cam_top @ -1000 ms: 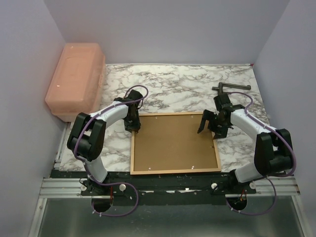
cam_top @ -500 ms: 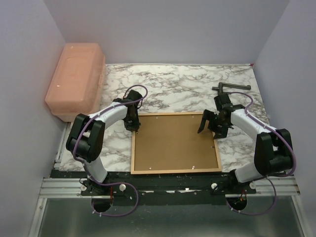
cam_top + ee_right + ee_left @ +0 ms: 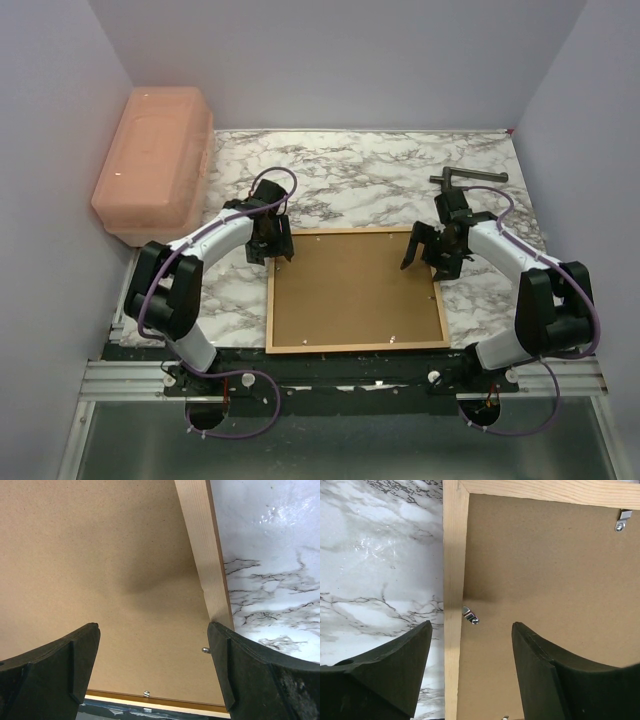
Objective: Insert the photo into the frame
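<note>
Fig.: L gripper [image 3: 471,629] parted, empty, straddling frame [image 3: 452,555] L rail; clip [image 3: 470,615] just ahead, mid-gap. R gripper [image 3: 152,627] wide, over R rail.

One frame [image 3: 354,347], one board [image 3: 350,285], one box [image 3: 155,160]

Pale lavender walls [image 3: 330,60] around a white-grey marbled tabletop [image 3: 370,170], soft even light

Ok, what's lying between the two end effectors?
In the top view, just the brown backing board, bordered by the frame, spans from the left end effector to the right end effector; nothing sits on it.
</note>
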